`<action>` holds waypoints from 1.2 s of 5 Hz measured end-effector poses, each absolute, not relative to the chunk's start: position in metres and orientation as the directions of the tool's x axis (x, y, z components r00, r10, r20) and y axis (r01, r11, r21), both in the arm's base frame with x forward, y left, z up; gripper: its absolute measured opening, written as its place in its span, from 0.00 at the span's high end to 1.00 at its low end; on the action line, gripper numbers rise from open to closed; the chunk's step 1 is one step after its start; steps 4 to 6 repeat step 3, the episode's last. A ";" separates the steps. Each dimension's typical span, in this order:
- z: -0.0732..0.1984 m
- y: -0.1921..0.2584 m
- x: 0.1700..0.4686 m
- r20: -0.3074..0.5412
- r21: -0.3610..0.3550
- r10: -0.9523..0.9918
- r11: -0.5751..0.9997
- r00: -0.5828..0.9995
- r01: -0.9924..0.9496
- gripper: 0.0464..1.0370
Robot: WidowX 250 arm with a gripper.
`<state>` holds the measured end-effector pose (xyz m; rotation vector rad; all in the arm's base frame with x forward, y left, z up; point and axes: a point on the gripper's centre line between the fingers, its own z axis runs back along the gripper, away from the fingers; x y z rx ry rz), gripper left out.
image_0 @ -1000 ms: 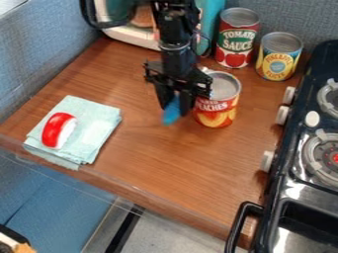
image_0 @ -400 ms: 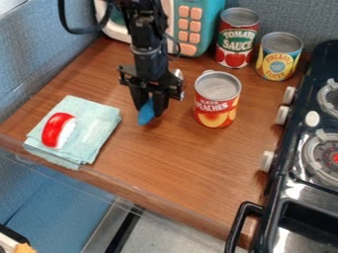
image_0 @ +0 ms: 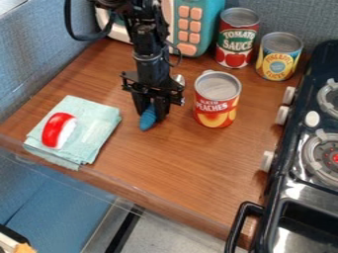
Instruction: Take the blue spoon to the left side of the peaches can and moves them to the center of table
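My black gripper [image_0: 151, 111] hangs over the middle of the wooden table, to the left of the peaches can, and is shut on the blue spoon. Below the fingers sticks out the blue end of the spoon [image_0: 147, 118]; a silvery bit shows behind the gripper on its right, near the can. The peaches can [image_0: 216, 100] stands upright, apart from the gripper. Whether the spoon touches the table I cannot tell.
A folded light-green cloth [image_0: 96, 123] with a red and white object [image_0: 59, 130] lies at left. Tomato sauce [image_0: 236, 39] and pineapple [image_0: 279, 57] cans stand behind, beside a teal toy microwave [image_0: 198, 24]. The stove [image_0: 310, 128] borders the right.
The gripper has moved left, away from the peaches can, with the blue spoon in it, and most recently slightly toward the front. The can has stayed in place.
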<state>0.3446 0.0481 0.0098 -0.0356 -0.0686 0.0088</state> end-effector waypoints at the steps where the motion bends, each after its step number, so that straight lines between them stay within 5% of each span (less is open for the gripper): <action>1: 0.012 0.045 0.341 0.052 -0.048 -0.011 0.999 0.999 0.013 0.23; 2: 0.050 0.046 0.342 0.111 -0.056 -0.002 0.998 0.994 0.009 0.04; 3: 0.072 0.051 0.337 0.132 -0.074 0.004 0.997 0.991 0.006 0.04; 6: 0.072 0.051 0.337 0.132 -0.074 0.004 0.997 0.991 0.006 0.04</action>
